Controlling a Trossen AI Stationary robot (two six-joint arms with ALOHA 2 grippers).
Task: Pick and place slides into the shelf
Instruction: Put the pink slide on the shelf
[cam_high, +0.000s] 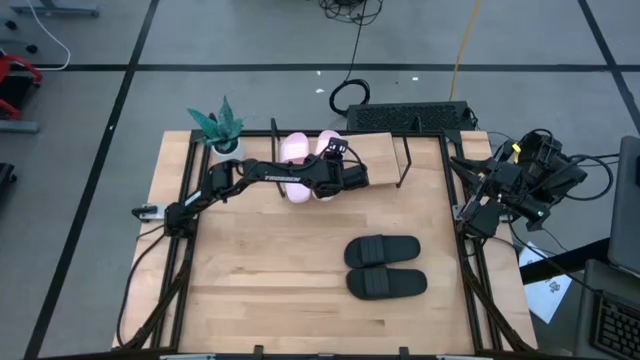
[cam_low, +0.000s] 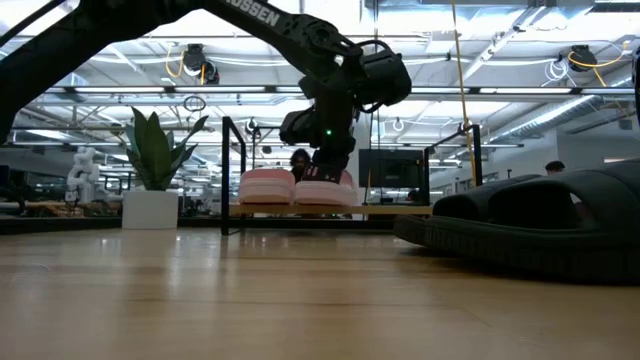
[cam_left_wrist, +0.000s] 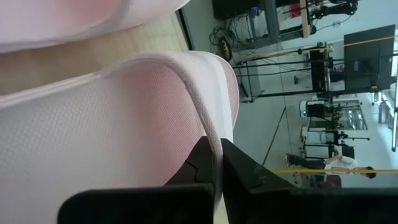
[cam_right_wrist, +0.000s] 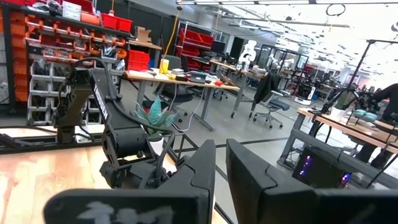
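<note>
Two pale pink slides lie side by side on the shelf's board (cam_high: 375, 150), at its left end. One (cam_high: 293, 150) is free, resting on its sole. My left gripper (cam_low: 325, 165) is above the other pink slide (cam_low: 325, 190) and shut on it. The shelf board (cam_low: 400, 209) runs along the table's far edge between black wire end frames. The black pair (cam_high: 383, 266) lies flat on the tabletop, near the table's right side. My right gripper (cam_right_wrist: 221, 168) waits folded at the table's right edge, its fingers together and holding nothing. My left gripper (cam_left_wrist: 219, 162) pinches the rim of the pink slide's wide strap (cam_left_wrist: 214, 134) between its two fingers. The fingers (cam_left_wrist: 202, 165) come down on it from above. In the low view the slide's sole (cam_low: 325, 203) sits level on the shelf board, beside the other pink slide (cam_low: 265, 187).
A potted plant (cam_high: 218, 125) stands at the table's far left corner, just left of the shelf. The shelf's right half is bare board. A dark computer case lies beyond the far edge. Open tabletop (cam_high: 260, 270) stretches left of the black slides.
</note>
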